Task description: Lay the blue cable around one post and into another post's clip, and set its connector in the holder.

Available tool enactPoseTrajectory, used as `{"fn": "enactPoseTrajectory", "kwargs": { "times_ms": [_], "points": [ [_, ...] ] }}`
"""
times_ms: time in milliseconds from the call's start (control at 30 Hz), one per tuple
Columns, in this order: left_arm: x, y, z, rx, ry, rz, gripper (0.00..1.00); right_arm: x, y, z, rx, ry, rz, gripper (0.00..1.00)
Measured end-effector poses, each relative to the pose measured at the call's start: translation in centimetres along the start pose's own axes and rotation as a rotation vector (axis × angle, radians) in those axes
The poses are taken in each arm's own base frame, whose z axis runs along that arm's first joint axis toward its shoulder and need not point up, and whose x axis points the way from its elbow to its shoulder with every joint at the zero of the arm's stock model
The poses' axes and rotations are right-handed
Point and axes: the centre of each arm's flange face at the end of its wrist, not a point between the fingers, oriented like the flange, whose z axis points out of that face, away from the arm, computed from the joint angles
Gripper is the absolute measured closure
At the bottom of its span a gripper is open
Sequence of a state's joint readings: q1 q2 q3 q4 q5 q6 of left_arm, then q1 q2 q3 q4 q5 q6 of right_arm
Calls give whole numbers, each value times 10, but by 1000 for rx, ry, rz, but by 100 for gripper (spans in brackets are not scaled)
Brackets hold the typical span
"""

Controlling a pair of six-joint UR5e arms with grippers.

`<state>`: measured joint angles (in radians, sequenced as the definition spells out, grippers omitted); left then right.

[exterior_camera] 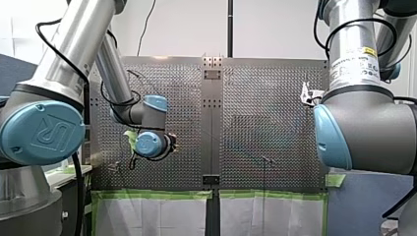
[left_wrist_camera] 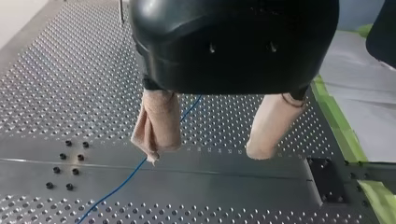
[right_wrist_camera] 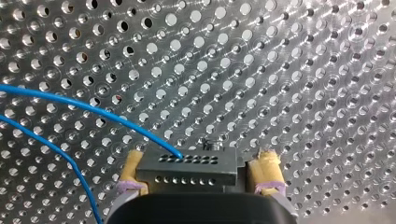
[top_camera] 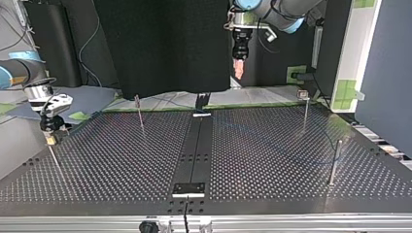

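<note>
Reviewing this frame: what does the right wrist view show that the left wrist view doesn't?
Only right wrist: the dark grey rectangular connector gripped between the right hand's yellow pads. Only left wrist: the left hand, beige pads apart and empty, and green tape along the table edge. Both: the thin blue cable over the perforated metal table.

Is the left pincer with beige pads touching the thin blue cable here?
Apart. The top view shows my left pincer hanging high above the perforated table, where the blue cable lies.
</note>
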<state>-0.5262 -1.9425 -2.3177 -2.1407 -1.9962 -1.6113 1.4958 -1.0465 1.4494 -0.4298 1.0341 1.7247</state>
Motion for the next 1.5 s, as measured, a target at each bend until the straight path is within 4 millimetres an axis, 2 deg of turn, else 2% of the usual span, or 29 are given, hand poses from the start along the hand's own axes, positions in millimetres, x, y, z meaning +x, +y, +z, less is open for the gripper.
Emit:
{"fn": "enactPoseTrajectory", "kwargs": {
  "times_ms": [867,1500],
  "points": [
    [0,-2,-1,10,-3,5,0,0,0,0,0,0,0,0],
    [1,-12,-5,92,5,24,0,0,0,0,0,0,0,0]
  ]
}}
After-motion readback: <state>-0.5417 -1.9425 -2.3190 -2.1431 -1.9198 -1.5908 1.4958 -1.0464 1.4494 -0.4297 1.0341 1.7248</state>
